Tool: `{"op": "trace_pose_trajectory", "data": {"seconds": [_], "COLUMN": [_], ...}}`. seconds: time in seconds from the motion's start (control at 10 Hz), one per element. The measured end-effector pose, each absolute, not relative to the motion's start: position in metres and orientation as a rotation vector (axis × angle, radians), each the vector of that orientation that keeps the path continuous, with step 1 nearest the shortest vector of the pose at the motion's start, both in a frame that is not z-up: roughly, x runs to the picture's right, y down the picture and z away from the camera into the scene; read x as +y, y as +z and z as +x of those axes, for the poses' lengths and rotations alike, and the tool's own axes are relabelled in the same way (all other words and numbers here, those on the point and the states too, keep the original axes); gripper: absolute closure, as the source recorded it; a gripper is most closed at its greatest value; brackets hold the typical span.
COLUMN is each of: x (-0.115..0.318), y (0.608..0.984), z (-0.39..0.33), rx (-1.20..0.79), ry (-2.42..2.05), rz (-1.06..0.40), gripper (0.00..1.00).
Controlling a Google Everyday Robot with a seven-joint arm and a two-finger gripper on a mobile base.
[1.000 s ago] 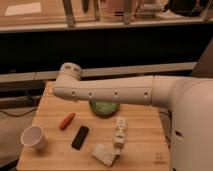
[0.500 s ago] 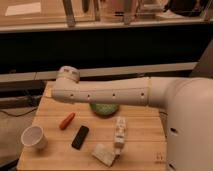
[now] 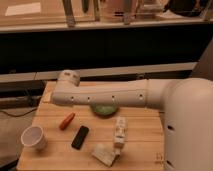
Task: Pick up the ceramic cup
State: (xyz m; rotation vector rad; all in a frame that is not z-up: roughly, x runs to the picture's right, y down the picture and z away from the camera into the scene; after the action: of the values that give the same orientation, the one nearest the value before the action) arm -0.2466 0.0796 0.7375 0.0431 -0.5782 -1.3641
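The white arm reaches from the right across the far half of the wooden table and ends in a rounded joint at the far left. The gripper does not show in this view. Its jaws are wide apart, and nothing on the table appears to be held.

A green bowl sits half hidden under the arm. The cup stands upright at the near left corner, apart from the orange stick and the flat black bar to its right.

Being ceramic, the cup is probably stiff, fairly light, smooth enough to slip, and likely to chip if knocked or dropped. The best hold looks like one across the rim, with one jaw inside the mouth and one outside, or around the wall from above.

It is small, plain white, round and slightly tapered. It has a wide mouth and pale inside, and no handle can be seen.
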Motion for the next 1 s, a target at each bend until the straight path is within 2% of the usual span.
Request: {"op": "trace_pose_trajectory", "data": {"seconds": [1.0], "x": [0.131], "y": [0.748], "z": [-0.287], "rx": [-0.667], "ry": [-1.525], "rz": [0.062], "gripper": [0.20]}}
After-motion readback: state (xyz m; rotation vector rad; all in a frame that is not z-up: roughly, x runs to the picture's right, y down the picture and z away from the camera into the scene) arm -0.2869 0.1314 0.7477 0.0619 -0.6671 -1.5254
